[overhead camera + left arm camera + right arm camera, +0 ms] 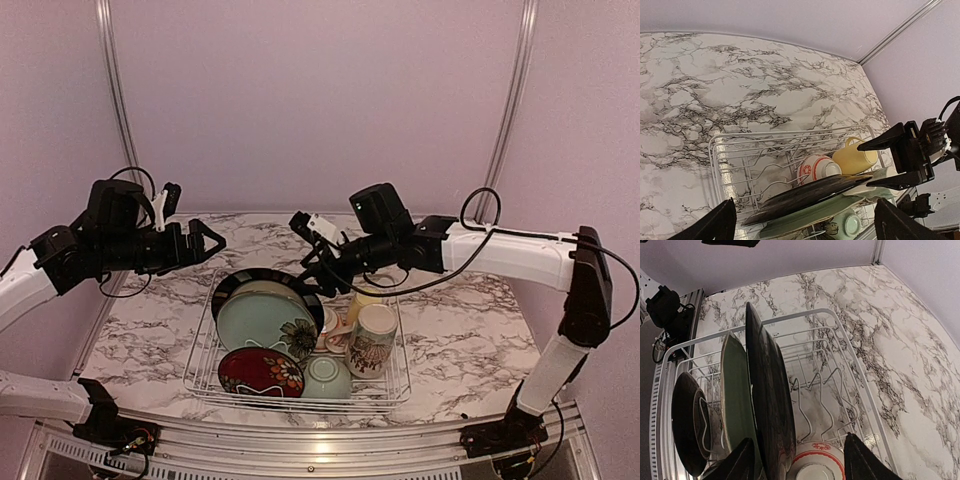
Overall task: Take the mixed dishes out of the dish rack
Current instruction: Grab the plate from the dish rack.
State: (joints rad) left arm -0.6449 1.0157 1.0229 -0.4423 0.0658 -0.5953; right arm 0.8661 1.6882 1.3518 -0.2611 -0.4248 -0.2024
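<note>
Dish rack (398,385): set near the middle of the marble worktop (470,330), between the two arms, loaded with dishes.
Plates: black-rimmed plate and pale teal plate (262,318) standing on edge at the back left, propped by the wire dividers, rim up and so open to a pinch from above; dark red floral plate (260,372) leaning in front of them, face toward the arm bases.
Cups and bowls: tall cream patterned mug (372,338) upright on the right side; small yellow cup (362,298) just behind it; white-and-red bowl (331,322) tucked between plates and mug; pale green bowl (327,378) at the front, beside the red plate.
Right hand (318,270): half open and closing, holding nothing, hanging over the rack's far end above the teal plate's rim and the white-and-red bowl; probably lined up for a downward reach.
Left hand (210,245): wide and also empty, raised over bare worktop just left of the rack's back corner; likely held aside to leave room.
Stage: opening of the unloading, first pick not yet made.
Risk: tight packing; best lifted straight up, to avoid dragging neighbours.
</note>
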